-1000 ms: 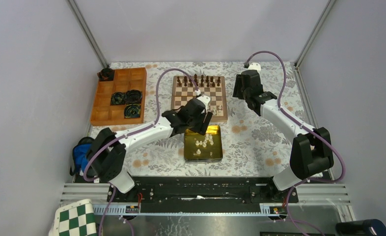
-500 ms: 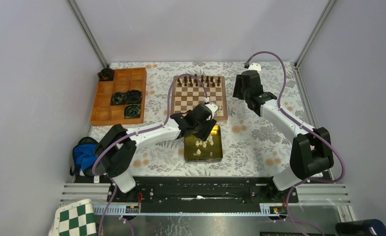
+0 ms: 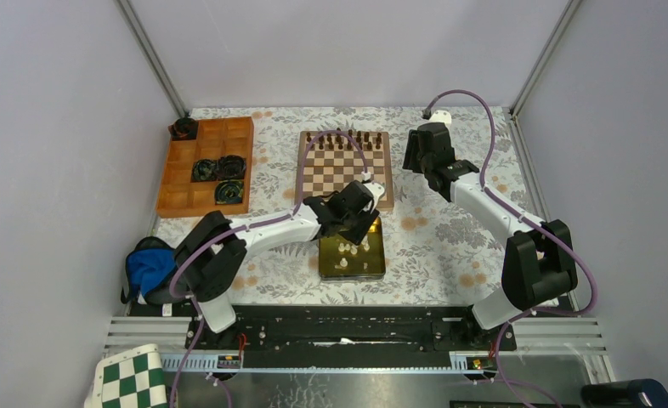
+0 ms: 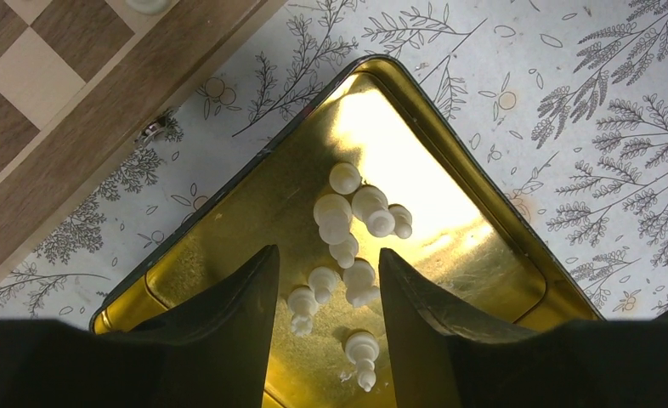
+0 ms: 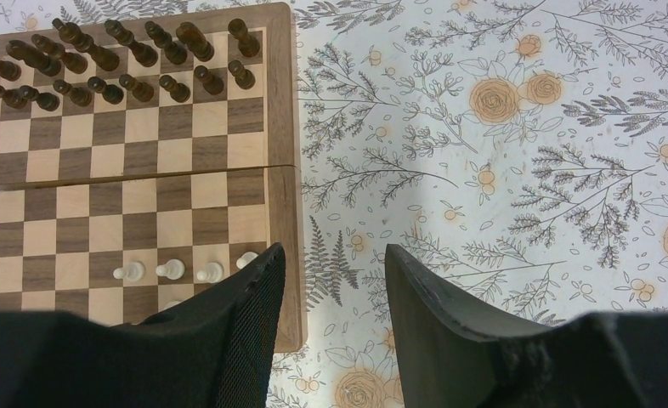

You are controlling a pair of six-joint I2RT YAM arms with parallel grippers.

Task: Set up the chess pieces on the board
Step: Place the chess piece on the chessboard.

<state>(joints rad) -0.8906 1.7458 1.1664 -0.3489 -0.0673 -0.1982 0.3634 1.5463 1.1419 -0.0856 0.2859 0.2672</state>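
Several cream-white chess pieces (image 4: 348,221) lie loose in a shallow gold tin (image 4: 220,246), just in front of the board (image 3: 345,170). My left gripper (image 4: 326,252) hangs open low over the tin (image 3: 370,265). Several small pieces (image 4: 324,280) lie on the tin floor between its fingers, untouched. A few white pieces (image 5: 171,269) stand in a row at the board's near right. Dark brown pieces (image 5: 118,59) fill its two far rows. My right gripper (image 5: 335,251) is open and empty above the floral cloth, beside the board's right rim (image 5: 281,127).
An orange wooden compartment tray (image 3: 186,187) with dark coiled items stands left of the board. A blue object (image 3: 148,268) lies by the left arm's base. A green-and-white checkered mat (image 3: 131,380) sits at the near left corner. Grey walls enclose the table.
My left arm has swung from the board's near edge back and to the right over the gold tin, and its jaws have narrowed. The right arm has not moved.
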